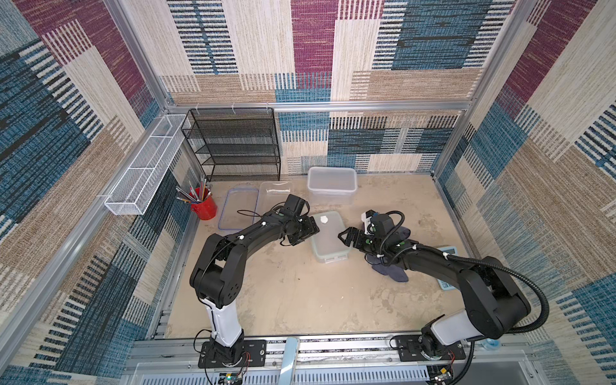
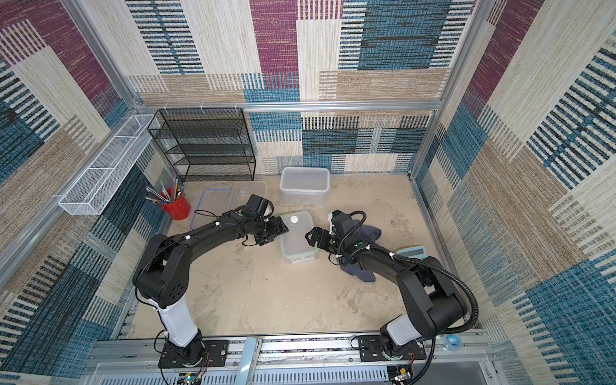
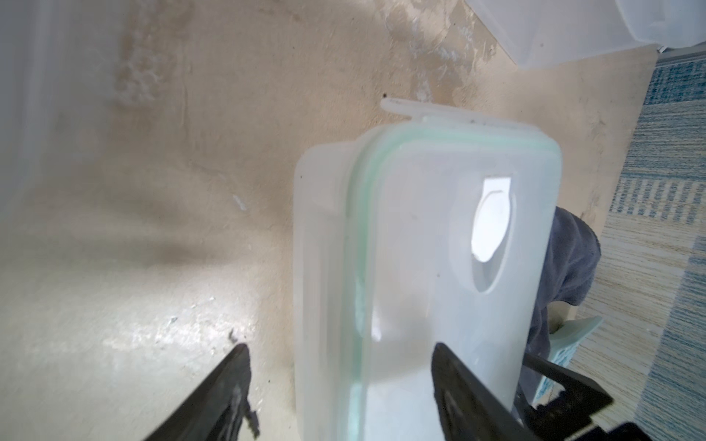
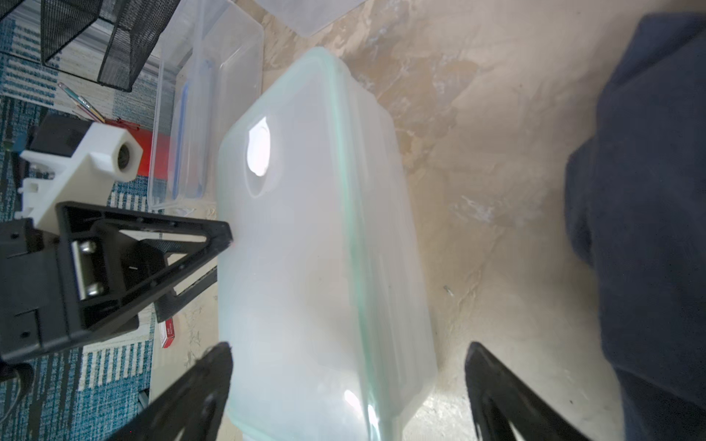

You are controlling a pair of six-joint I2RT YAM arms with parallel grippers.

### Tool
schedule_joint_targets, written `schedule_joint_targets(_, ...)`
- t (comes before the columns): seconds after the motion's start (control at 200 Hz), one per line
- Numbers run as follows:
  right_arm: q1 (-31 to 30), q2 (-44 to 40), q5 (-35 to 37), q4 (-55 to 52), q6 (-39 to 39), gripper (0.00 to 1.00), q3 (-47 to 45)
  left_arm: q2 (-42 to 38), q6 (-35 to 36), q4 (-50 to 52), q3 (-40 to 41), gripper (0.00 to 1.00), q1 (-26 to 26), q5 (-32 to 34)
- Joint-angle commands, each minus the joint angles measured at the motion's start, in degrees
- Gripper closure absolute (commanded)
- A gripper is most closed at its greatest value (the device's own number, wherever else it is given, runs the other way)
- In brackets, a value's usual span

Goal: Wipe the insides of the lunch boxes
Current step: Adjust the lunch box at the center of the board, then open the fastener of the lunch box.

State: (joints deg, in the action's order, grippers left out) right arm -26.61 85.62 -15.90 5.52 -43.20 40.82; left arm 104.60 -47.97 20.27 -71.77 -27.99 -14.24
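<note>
On worktop (image 1: 300,293) | I am flanking lidded lunch box (image 1: 328,238) | left end effector (image 1: 307,233) open, 9 o'clock | right end effector (image 1: 344,240) open, 3 o'clock

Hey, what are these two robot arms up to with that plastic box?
The two arms flank the small lunch box in the middle of the table, with its green-rimmed lid on. The left gripper and the right gripper are both open at its sides, and neither has closed on it. The dark cloth lies under the right arm, not picked up. The deep tub and the shallow clear tub sit uncovered at the back.
</note>
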Motion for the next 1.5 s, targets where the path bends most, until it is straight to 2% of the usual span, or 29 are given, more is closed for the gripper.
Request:
schedule_joint_targets(0.0, -0.07, -0.95, -0.33, 12.15, -6.43, 0.08, -3.02, -0.47, -1.64, -1.51, 1.43, 0.24, -0.22, -1.72)
schedule_joint_targets(0.29, -0.11, 1.32, -3.22, 31.85, -17.74, 0.17, -10.59, 0.66, -2.62, -2.6, 1.36, 0.24, -0.84, -1.64)
schedule_joint_targets(0.721, -0.11, 5.66, -2.48, 38.97, -26.63, 0.16, -13.59, 2.5, -3.96, -3.05, 1.2, 0.25, -1.37, -0.86)
schedule_joint_targets(0.846, -0.33, 7.93, -2.64, 45.6, -29.91, 0.16, -15.49, 2.72, -4.58, -3.48, 1.78, 0.26, -1.62, -0.82)
schedule_joint_targets(0.947, -0.84, 9.1, -1.34, 52.18, -32.71, 0.18, -17.26, 2.72, -5.28, -4.01, 2.37, 0.27, -1.7, -1.05)
schedule_joint_targets(1.197, -3.65, 9.94, 5.14, 62.9, -38.89, 0.31, -19.83, 2.37, -6.57, -4.8, 3.91, 0.28, -2.43, -0.97)
schedule_joint_targets(1.492, -4.69, 18.17, 7.9, 79.89, -47.72, 0.38, -21.26, 1.86, -7.74, -5.53, 5.58, 0.28, -3.45, -0.89)
